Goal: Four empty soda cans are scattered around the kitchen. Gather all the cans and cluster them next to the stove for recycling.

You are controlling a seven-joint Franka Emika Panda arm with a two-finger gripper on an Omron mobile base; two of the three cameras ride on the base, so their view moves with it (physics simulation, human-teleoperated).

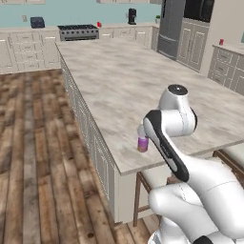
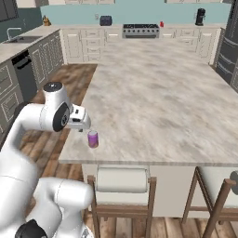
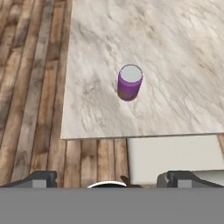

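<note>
Can [image 3: 130, 82], purple with a pale top and no legible label, stands upright on the island counter [image 3: 175, 57] ahead of wide-open jaws.

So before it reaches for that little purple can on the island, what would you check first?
1. Small purple can with pale top upright: ok.
2. Two-finger gripper open: ok.
3. Gripper around the can: not ok, it is apart from it.
4. Beige marbled island counter bare around the can: ok.
5. Grey-steel stove in sight, a small red can beside it: ok.
</note>
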